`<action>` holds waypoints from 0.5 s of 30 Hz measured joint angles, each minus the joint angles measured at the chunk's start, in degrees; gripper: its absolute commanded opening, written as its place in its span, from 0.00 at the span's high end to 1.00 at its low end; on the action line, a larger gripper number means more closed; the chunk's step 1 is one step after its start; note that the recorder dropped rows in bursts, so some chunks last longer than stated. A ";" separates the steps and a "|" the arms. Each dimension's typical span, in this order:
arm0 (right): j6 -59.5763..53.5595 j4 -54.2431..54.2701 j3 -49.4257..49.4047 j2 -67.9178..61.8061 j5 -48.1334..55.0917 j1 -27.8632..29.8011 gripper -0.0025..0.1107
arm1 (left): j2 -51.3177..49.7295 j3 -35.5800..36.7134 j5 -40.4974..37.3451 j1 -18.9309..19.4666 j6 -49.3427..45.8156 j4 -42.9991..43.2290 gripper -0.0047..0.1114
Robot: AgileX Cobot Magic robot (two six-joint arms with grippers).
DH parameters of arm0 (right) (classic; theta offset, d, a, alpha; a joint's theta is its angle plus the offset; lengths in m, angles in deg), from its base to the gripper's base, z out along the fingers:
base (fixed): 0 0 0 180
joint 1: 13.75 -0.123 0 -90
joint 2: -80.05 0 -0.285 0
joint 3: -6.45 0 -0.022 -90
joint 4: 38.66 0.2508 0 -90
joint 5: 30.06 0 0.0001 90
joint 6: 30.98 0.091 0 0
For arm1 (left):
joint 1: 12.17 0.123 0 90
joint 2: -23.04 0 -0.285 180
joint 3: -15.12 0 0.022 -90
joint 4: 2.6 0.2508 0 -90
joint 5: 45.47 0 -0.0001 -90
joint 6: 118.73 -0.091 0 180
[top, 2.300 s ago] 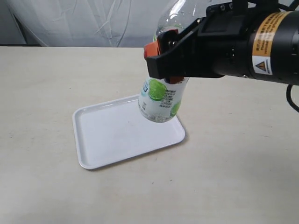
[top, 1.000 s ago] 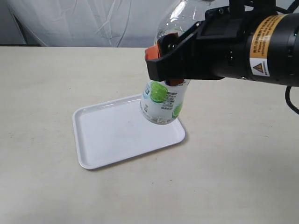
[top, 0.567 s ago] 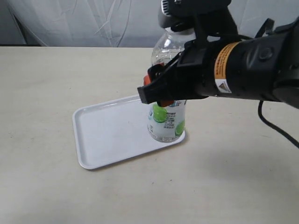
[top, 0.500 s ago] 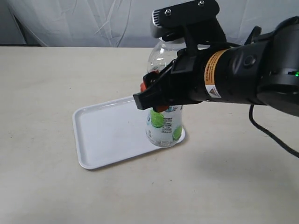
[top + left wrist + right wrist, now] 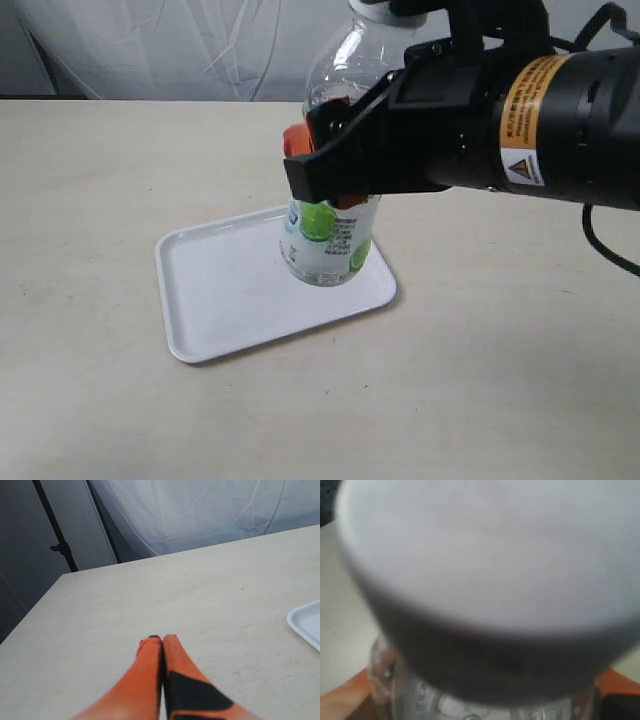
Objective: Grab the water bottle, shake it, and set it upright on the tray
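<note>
Bottle (image 5: 325, 245) off table (image 5: 100, 160), clamped mid-body by right gripper (image 5: 325, 170), near upright with slight tilt, cap on top. We judge pickup done; shake we can't confirm from these views. Base well above right part of tray (image 5: 220, 290), not touching. Left to do: seat bottle upright, let go. Left gripper (image 5: 159, 645) pinched together, holding nothing, hovers over table well away from tray. Surface: flat matte beige. Room: crinkled white sheet (image 5: 200, 50) behind, dark pole (image 5: 55, 545) beside it.

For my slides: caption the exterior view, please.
Right gripper holds the water bottle, slightly tilted, over the tray.
</note>
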 measured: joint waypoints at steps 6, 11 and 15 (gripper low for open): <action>3.77 -10.06 0.00 0.05 7.11 -0.12 0.98 | 0.00 0.00 0.00 0.00 0.00 0.00 0.96; 12.60 -17.31 0.00 -0.91 15.81 0.10 0.98 | 0.00 0.00 0.00 0.00 0.00 0.00 0.96; 13.51 -13.18 0.00 -2.18 4.62 0.10 0.98 | 0.00 0.00 0.00 0.00 0.00 0.00 0.96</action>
